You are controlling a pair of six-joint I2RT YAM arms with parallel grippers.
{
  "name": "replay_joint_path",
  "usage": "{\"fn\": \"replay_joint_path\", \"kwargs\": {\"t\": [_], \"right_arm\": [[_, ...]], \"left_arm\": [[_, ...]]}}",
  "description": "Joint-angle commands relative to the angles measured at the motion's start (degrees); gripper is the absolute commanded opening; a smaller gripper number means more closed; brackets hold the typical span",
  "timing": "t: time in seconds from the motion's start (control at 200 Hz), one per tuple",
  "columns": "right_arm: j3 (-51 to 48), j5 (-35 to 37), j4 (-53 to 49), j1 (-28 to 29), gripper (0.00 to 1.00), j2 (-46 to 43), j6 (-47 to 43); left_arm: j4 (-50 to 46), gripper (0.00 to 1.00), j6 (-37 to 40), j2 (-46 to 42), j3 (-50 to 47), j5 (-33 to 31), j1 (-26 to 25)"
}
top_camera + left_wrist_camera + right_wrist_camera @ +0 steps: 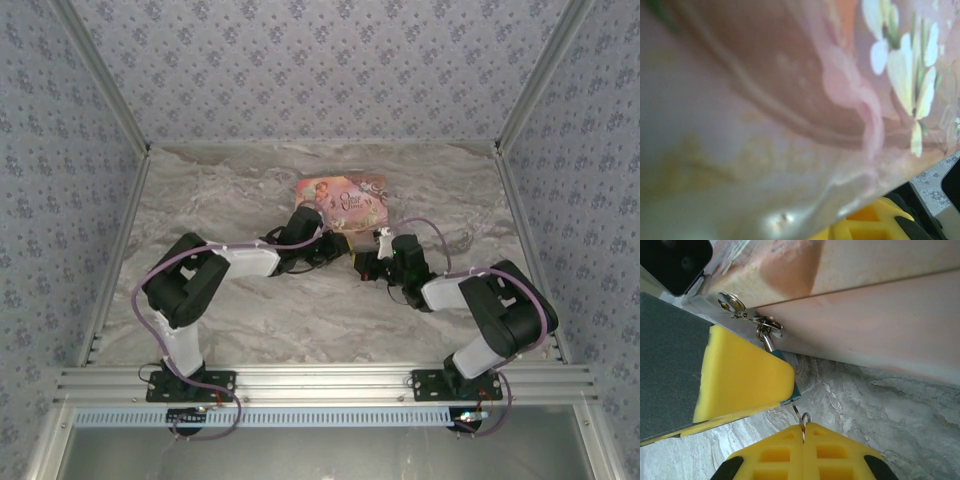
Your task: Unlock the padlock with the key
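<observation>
Yellow moulded right fingers (pixel 835 455) at the bottom edge of the right wrist view are clenched on a thin silvery key (pixel 801 416). The key's tip meets the underside of the tiny blue-bodied padlock (pixel 780 356) mid-frame. One yellow foam pad of the left fingers (pixel 745 375) covers most of the padlock; whether they clamp it cannot be told. Beyond, the silvery shackle (pixel 767 341) hangs from the pink illustrated box (pixel 880 325) on the marbled counter (pixel 880 405). Twisting so slim a key off-axis could bend it or pull it out, and an unsteadied padlock would swing.
</observation>
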Motion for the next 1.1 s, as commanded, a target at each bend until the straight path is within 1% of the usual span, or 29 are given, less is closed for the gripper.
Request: {"fn": "replay_joint_path", "kwargs": {"t": [0.0, 0.155, 0.24, 0.285, 0.415, 0.585, 0.69, 0.894, 0.999, 1.099], "right_arm": [[-0.88, 1.64, 2.82, 0.56, 0.0, 0.38, 3.21], [-1.16, 2.33, 1.65, 1.16, 0.0, 1.35, 5.39], [-1.22, 2.3, 1.82, 1.11, 0.0, 1.99, 6.41], [-1.25, 2.3, 1.97, 1.24, 0.0, 2.16, 8.71], [-1.33, 2.21, 2.49, 1.28, 0.0, 2.02, 11.2], [-0.22, 0.98, 2.19, 1.58, 0.0, 1.31, 14.34], [0.57, 0.46, 1.14, 1.88, 0.0, 0.98, 15.37], [1.11, -0.21, 0.94, 2.24, 0.0, 0.4, 18.86], [1.73, -0.23, 0.76, 2.24, 0.0, 0.38, 20.42], [2.59, -0.1, -0.47, 2.22, 0.0, 0.33, 20.63]], "left_arm": [[1.31, 0.25, -2.4, -0.38, -1.55, 1.3, -0.15], [1.59, 0.36, -2.36, -1.55, -3.12, 0.06, 0.0], [1.6, 0.46, -2.57, -2.75, -4.33, -1.13, 0.13], [1.56, 0.49, -2.83, -3.4, -5.22, -1.9, 0.18], [1.99, 0.54, -3.56, -4.52, -6.75, -2.99, 0.74], [6.06, 0.54, -6.1, -3.02, -7.59, -2.13, 0.81], [9.79, 0.51, -8.17, -1.77, -8.2, -1.93, 0.8], [12.66, 0.44, -10.45, 0.17, -8.27, -1.27, 0.76], [12.37, 0.44, -10.91, 0.32, -8.58, -1.72, 0.67], [11.54, 0.51, -11.19, -0.23, -9.28, -2.95, 0.64]]}}
